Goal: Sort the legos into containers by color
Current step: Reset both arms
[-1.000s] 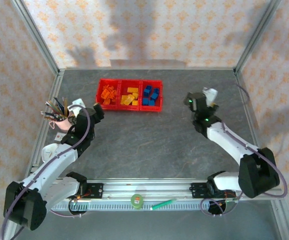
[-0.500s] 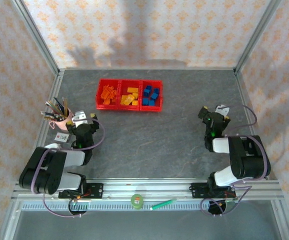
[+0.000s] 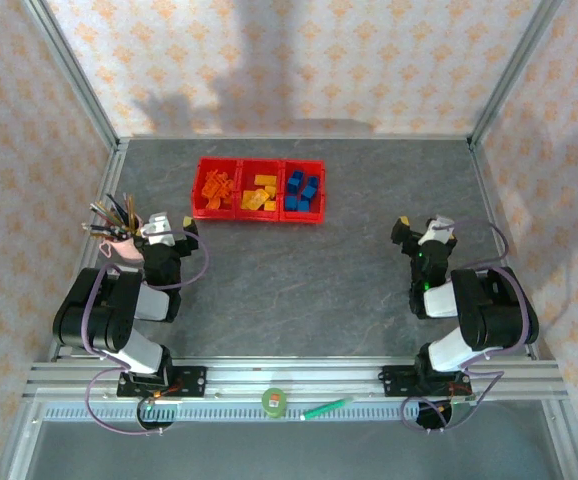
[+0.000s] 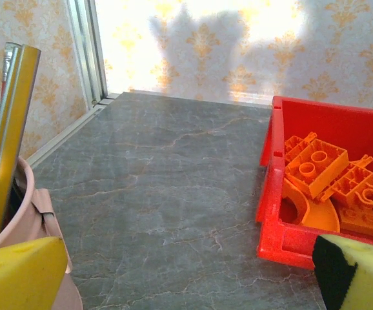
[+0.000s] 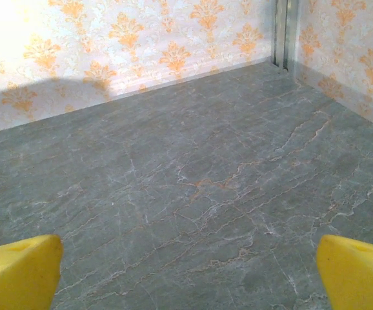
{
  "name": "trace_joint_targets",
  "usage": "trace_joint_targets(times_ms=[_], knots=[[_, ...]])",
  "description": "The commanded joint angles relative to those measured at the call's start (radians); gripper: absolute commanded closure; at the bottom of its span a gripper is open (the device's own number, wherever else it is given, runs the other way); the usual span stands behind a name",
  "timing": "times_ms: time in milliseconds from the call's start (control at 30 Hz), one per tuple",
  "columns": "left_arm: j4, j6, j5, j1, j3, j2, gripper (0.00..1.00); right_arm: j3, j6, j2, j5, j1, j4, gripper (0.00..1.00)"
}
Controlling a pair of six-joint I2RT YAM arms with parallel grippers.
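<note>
Three joined red containers (image 3: 259,163) stand at the back middle of the table. The legos lie inside them: orange ones (image 3: 216,187) in the left bin, yellow ones (image 3: 261,194) in the middle, blue ones (image 3: 302,193) in the right. My left gripper (image 3: 172,227) is open and holds nothing, low beside the pink cup, well short of the bins. The left wrist view looks past its yellow fingertips (image 4: 19,274) at the left bin (image 4: 280,187) and its orange legos (image 4: 322,171). Off to the right my right gripper (image 3: 424,230) stands open over bare table, its fingertips (image 5: 357,271) wide apart.
A pink cup of pencils (image 3: 119,238) stands just left of the left gripper, close in the left wrist view (image 4: 25,213). A green tape roll (image 3: 273,401) and a green pen (image 3: 327,407) lie on the front rail. Metal frame posts and patterned walls ring the table.
Both arms have folded back toward their bases. The left gripper came down lower, and the right gripper came down too, slightly back and to the right. Both stayed open.
</note>
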Motion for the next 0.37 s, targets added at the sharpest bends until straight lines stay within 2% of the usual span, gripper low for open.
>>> trace_joint_targets(times_ms=[0,333], knots=[[0.046,-0.021,0.022,0.014,0.014,0.001,0.0,0.018,-0.024,-0.008,-0.006,0.003,0.034,0.0],[0.043,-0.011,0.048,0.013,0.017,0.002,0.0,0.016,-0.029,-0.004,-0.036,-0.001,0.038,0.0]])
